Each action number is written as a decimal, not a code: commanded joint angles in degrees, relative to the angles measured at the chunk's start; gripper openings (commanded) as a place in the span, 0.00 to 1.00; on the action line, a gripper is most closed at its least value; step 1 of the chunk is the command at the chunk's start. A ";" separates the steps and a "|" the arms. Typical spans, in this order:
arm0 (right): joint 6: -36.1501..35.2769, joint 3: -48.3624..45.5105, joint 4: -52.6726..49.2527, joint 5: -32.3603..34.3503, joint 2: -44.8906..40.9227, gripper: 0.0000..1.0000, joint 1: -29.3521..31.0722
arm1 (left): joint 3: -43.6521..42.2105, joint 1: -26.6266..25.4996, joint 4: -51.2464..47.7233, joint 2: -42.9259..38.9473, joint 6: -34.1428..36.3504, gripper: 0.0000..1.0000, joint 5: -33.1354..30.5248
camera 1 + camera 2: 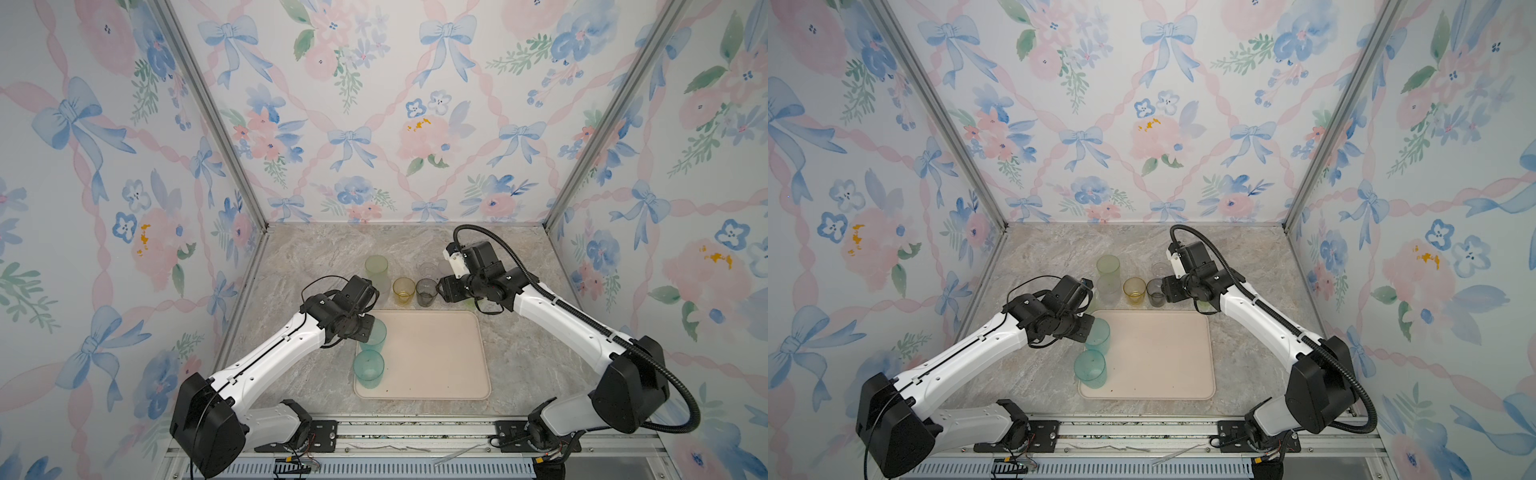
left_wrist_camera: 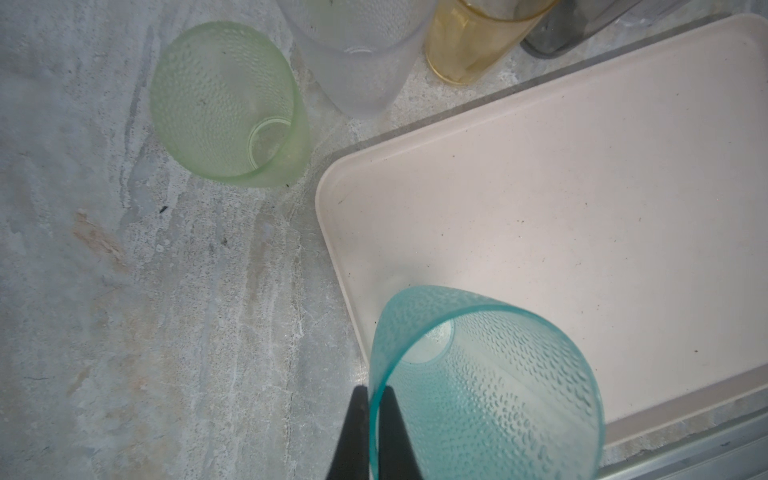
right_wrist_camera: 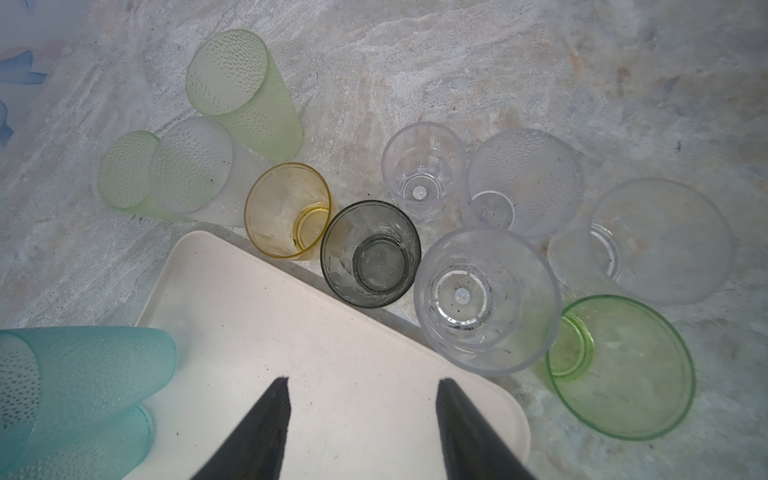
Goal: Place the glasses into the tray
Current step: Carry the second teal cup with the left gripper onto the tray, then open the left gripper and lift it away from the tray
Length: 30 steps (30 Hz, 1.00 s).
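The cream tray (image 1: 436,357) (image 1: 1163,357) lies in the middle of the marble table. My left gripper (image 2: 374,390) (image 1: 368,328) is shut on the rim of a teal glass (image 2: 486,386) (image 1: 377,332), held over the tray's far left corner (image 2: 332,195). A second teal glass (image 1: 368,368) (image 3: 83,440) stands on the tray's left side. My right gripper (image 3: 363,380) (image 1: 446,293) hangs open and empty over the tray's far right corner. Behind the tray stand the amber glass (image 3: 286,210), the smoky grey glass (image 3: 370,253), several clear glasses (image 3: 486,299) and pale green glasses (image 3: 241,91).
A low green glass (image 3: 619,365) stands right of the tray's far corner, under my right arm. Flowered walls with metal corner posts (image 1: 216,124) close in the table. A metal rail (image 1: 415,432) runs along the front edge.
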 commanded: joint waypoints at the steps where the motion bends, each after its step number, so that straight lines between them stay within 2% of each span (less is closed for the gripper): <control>1: 0.47 -1.22 0.03 -0.33 -1.67 0.60 0.18 | -0.76 -0.26 0.80 1.07 -1.29 0.03 -0.63; 20: 0.22 -1.40 0.04 -0.32 -1.54 0.60 0.00 | -1.69 -0.21 2.30 2.65 -1.83 0.07 0.24; 30: 0.26 -1.22 -0.24 -0.32 -1.54 0.60 0.00 | -1.68 -0.19 2.22 1.90 -1.53 0.17 0.60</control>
